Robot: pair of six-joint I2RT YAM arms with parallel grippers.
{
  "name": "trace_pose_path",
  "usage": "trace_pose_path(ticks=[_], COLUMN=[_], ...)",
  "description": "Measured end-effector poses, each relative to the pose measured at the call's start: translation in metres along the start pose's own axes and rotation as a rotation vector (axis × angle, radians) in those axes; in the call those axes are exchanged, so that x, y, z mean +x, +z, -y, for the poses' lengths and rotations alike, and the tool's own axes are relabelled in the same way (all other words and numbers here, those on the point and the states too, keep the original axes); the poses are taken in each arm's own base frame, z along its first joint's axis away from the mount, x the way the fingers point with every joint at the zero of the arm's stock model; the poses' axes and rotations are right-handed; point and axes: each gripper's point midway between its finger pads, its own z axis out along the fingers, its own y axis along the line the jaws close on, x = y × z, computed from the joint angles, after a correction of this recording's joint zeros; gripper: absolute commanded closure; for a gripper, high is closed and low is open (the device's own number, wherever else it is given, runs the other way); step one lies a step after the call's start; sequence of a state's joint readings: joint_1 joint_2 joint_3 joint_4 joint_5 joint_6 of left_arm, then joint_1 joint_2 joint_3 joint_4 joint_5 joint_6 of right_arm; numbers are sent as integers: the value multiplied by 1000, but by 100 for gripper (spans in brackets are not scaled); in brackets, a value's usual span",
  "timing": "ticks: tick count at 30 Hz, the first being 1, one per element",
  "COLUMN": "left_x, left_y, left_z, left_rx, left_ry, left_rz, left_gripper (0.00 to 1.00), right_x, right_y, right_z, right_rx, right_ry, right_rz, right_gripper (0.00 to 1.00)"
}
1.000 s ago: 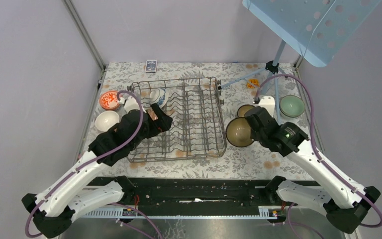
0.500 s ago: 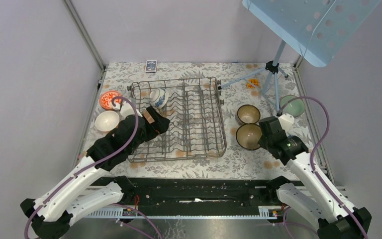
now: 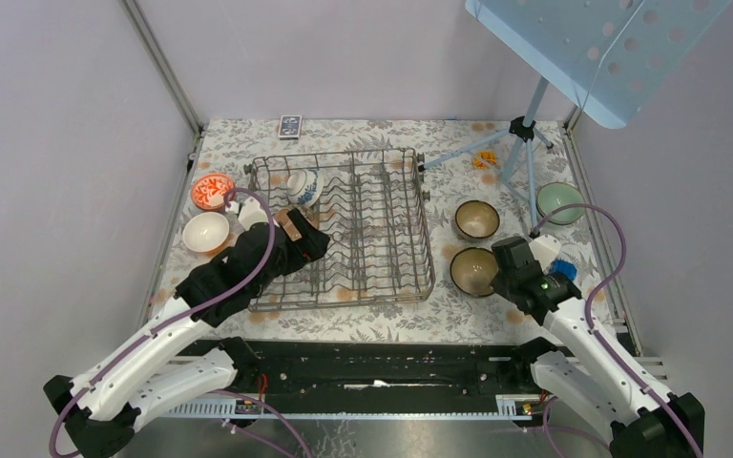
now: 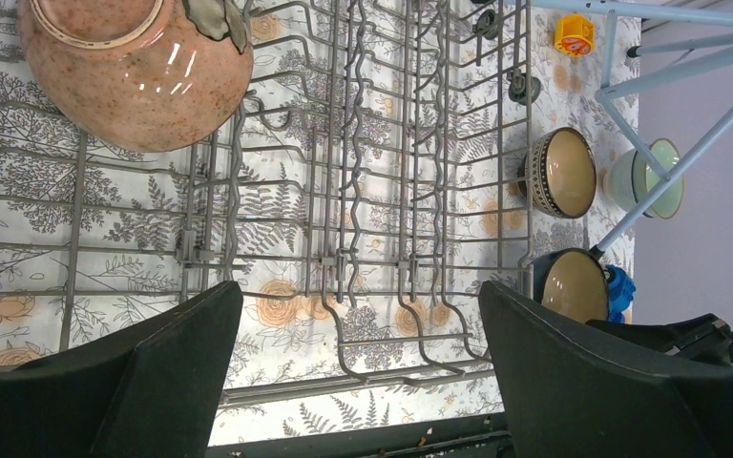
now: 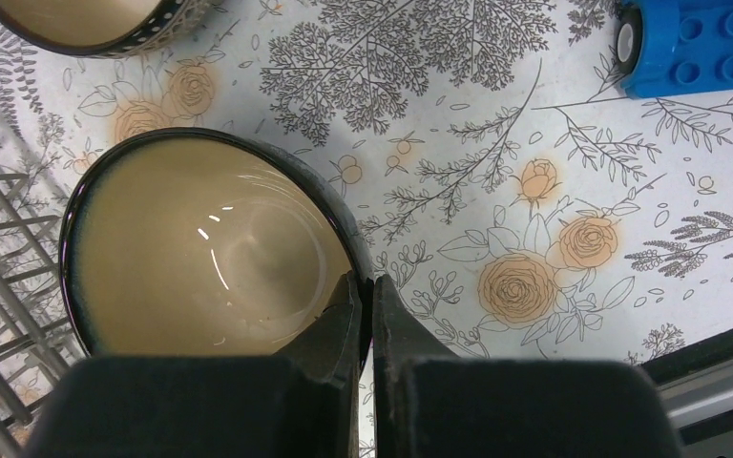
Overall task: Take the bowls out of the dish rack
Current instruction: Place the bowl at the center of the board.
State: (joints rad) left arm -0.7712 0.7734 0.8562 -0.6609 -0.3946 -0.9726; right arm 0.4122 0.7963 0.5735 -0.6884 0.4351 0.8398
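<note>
Grey wire dish rack (image 3: 344, 153) is sitting centre of the counter (image 3: 458, 310), holding two bowls: speckled pink bowl (image 4: 134, 76), blue-patterned bowl (image 3: 303, 185). Left pincer (image 4: 358, 324) is hanging wide open over the pink one. Right pincer (image 5: 363, 296) is pinching the dark-rimmed bowl (image 5: 200, 248) by its rim, right of the rack. Floral cloth, lilac walls.

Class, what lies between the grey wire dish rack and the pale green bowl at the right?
In the top view, the far dark-rimmed tan bowl and a light blue tripod leg lie between them.
</note>
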Motion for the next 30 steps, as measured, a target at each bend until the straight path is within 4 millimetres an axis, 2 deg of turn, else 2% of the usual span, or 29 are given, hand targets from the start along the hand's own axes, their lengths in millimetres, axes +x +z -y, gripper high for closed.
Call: trace_pose_path(ticks=[5, 13, 30], left_x=[1, 8, 12], left_y=[1, 5, 8], left_z=[0, -6, -10], left_rx=[3, -13, -22], left_ry=[-5, 2, 0], left_rz=[0, -12, -18], left_gripper=[1, 1, 1], right_x=[5, 3, 8], right_y=[4, 9, 23], right_z=[4, 10, 11], right_rx=[3, 23, 39], right_ry=[18, 45, 67], right_rz=[4, 41, 42], right_gripper=[100, 100, 99])
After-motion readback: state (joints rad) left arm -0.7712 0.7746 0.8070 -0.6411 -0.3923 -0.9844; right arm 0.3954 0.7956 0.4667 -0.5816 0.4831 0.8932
